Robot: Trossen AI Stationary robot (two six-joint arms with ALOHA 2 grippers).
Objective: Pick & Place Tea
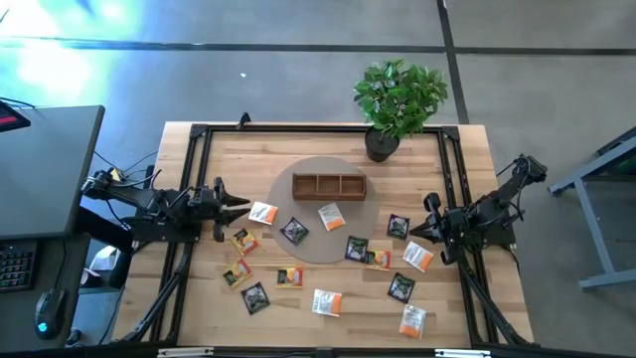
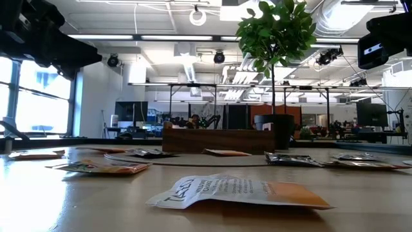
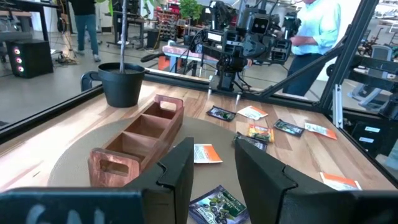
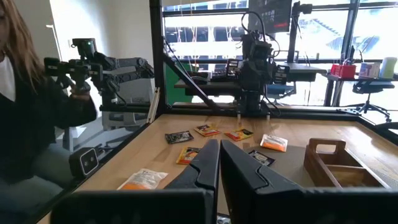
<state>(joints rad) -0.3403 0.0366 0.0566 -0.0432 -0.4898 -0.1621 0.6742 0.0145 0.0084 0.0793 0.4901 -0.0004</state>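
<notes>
Several flat square tea sachets lie scattered on the wooden table: a white-and-orange one (image 1: 263,212) and a black one (image 1: 293,231) on the round mat (image 1: 313,251), others (image 1: 400,287) toward the near edge. One lies close to the low camera (image 2: 238,191). The brown three-compartment tray (image 1: 329,185) stands at the mat's far side. My left gripper (image 1: 243,207) hovers open at the table's left, level, fingers (image 3: 180,177) apart with nothing between them. My right gripper (image 1: 415,231) hovers shut at the right, its fingers (image 4: 208,165) together and empty.
A potted plant (image 1: 397,99) stands at the far edge, right of the tray. A black frame (image 1: 199,134) borders the table. A person in a pale shirt (image 3: 317,31) stands beyond the right side, and another person (image 4: 25,93) is beyond the near edge.
</notes>
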